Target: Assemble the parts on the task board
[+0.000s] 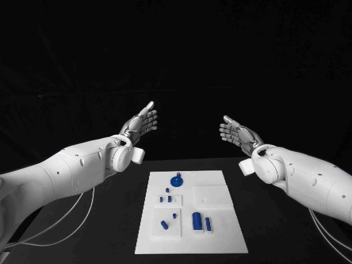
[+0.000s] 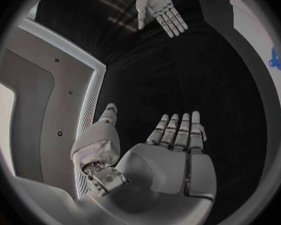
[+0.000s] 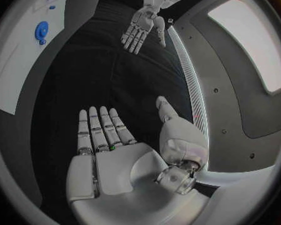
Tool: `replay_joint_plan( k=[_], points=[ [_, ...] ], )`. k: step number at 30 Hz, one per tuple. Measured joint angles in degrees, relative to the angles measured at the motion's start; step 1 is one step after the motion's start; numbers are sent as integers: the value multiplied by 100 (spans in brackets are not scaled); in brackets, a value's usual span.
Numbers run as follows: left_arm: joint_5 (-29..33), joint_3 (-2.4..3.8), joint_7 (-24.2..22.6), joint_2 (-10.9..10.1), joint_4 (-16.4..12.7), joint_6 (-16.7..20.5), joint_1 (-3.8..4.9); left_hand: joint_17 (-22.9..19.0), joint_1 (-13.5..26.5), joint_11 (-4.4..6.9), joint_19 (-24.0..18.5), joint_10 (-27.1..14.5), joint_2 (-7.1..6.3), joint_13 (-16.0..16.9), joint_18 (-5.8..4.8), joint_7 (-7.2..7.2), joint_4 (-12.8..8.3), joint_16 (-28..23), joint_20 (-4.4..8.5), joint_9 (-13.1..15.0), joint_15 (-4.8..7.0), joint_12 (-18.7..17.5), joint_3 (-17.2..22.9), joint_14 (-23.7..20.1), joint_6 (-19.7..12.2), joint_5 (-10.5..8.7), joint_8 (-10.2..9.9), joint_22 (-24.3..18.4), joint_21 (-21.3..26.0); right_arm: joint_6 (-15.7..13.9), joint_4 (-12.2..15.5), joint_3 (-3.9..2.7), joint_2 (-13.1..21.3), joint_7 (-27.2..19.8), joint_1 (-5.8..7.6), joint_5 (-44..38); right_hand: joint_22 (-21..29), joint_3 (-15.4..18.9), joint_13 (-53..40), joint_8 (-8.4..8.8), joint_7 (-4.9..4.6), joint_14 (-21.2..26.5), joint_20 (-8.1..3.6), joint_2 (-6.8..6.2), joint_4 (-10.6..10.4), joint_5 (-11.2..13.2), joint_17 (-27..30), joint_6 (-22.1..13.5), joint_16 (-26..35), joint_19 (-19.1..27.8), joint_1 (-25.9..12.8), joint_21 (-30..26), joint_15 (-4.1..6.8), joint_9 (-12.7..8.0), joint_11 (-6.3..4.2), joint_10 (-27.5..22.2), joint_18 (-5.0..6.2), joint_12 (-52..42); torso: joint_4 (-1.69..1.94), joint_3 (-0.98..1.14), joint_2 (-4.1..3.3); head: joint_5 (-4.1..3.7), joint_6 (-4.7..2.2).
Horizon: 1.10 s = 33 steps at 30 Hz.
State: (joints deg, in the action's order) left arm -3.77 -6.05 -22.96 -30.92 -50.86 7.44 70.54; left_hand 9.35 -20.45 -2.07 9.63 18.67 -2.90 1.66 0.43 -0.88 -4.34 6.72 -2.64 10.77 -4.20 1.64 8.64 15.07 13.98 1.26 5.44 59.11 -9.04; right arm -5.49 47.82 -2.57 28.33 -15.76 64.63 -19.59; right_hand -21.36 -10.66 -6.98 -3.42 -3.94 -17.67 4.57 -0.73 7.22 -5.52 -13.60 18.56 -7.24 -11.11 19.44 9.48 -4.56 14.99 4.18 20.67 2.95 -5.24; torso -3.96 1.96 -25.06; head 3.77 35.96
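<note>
A black table (image 1: 279, 220) holds a white board (image 1: 192, 214) at its middle. Above the table's far edge, well apart from the board, the left hand (image 1: 140, 125) and right hand (image 1: 238, 132) are raised, palms facing each other, fingers straight and spread, holding nothing. Small blue parts (image 1: 197, 220) lie on the board, a round one (image 1: 176, 180) nearest its far edge.

Your background's pitch dark, only the white task board (image 1: 192, 212) and arms catch light; wrist views bend heavily toward the rims.
</note>
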Motion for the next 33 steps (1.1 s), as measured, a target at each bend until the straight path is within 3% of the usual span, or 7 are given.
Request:
replay_joint_plan(
  k=[2, 6, 10, 13, 18, 25, 33],
  points=[
    [0, 26, 0, -45, -127, 43, -26, -275, 600, 60, -283, -551, 86, -50, 0, 26, 127, -199, 80, -318, 125, -49, -256, -445, -413, -17, -160, -600, 268, -37, 122, 9, 54, 0, -16, 17, 553, 276, 181, 87, 103, 458, -122, 18, -185, 141, 352, -480, 187, 284, -500, -245, 117, -389, -108, -536, -59, 135, 26, -14, -40, -36, -11],
    [17, 99, -13, -210, -590, 251, -157, -597, 1303, 132, -612, -1196, 187, -107, 2, 58, 278, -431, 168, -689, 271, -96, -552, -962, -893, -66, -350, -2954, 579, -237, 587, 37, 234, -49, -61, 113, 1368, 671, 446, 217, 251, 1131, -291, 46, -473, 353, 871, -1187, 464, 712, -1239, -605, 291, -959, -268, -1324, -133, 334, 115, -59, -181, -140, -57],
    [49, 193, -46, -452, -1223, 638, -351, -760, 1662, 172, -779, -1519, 241, -135, 2, 73, 363, -547, 224, -877, 343, -106, -696, -1229, -1140, -77, -433, -4378, 736, -600, 1226, 84, 479, -153, -134, 284, 1739, 848, 570, 265, 316, 1441, -377, 61, -604, 441, 1107, -1507, 589, 900, -1577, -773, 367, -1224, -338, -1683, -177, 415, 235, -118, -366, -260, -110],
    [88, 280, -90, -660, -1801, 1044, -516, -829, 1811, 185, -821, -1656, 263, -145, 2, 84, 392, -586, 245, -956, 380, -125, -757, -1333, -1231, -77, -479, -4993, 795, -987, 1800, 124, 707, -271, -204, 477, 1916, 943, 627, 291, 361, 1572, -420, 67, -662, 490, 1221, -1646, 641, 988, -1728, -844, 420, -1343, -376, -1853, -216, 465, 308, -154, -474, -324, -137],
    [162, 415, -188, -955, -2663, 1745, -733, -888, 1910, 189, -882, -1737, 275, -152, 2, 78, 417, -609, 265, -1020, 403, -125, -782, -1412, -1295, -99, -482, -5483, 840, -1676, 2675, 175, 1054, -505, -290, 825, 2122, 1042, 687, 322, 395, 1739, -459, 72, -720, 532, 1345, -1830, 704, 1082, -1912, -928, 455, -1489, -418, -2046, -217, 503, 366, -182, -565, -368, -154],
    [266, 558, -361, -1274, -3591, 2749, -959, -930, 2004, 207, -933, -1837, 292, -160, 2, 88, 439, -652, 274, -1066, 414, -125, -836, -1482, -1368, -99, -505, -5897, 884, -2737, 3747, 235, 1460, -888, -399, 1366, 2131, 1042, 693, 322, 395, 1739, -459, 72, -719, 532, 1354, -1830, 704, 1083, -1912, -928, 454, -1494, -418, -2046, -217, 503, 392, -193, -603, -376, -158],
    [347, 598, -491, -1376, -3892, 3371, -1034, -930, 2004, 207, -933, -1837, 292, -161, 2, 88, 439, -652, 274, -1072, 414, -125, -836, -1482, -1368, -99, -505, -5906, 884, -3480, 4196, 259, 1628, -1162, -444, 1747, 2130, 1042, 693, 322, 395, 1739, -459, 72, -720, 531, 1355, -1829, 704, 1082, -1912, -927, 454, -1494, -418, -2046, -216, 503, 396, -196, -611, -377, -158]
  ],
)
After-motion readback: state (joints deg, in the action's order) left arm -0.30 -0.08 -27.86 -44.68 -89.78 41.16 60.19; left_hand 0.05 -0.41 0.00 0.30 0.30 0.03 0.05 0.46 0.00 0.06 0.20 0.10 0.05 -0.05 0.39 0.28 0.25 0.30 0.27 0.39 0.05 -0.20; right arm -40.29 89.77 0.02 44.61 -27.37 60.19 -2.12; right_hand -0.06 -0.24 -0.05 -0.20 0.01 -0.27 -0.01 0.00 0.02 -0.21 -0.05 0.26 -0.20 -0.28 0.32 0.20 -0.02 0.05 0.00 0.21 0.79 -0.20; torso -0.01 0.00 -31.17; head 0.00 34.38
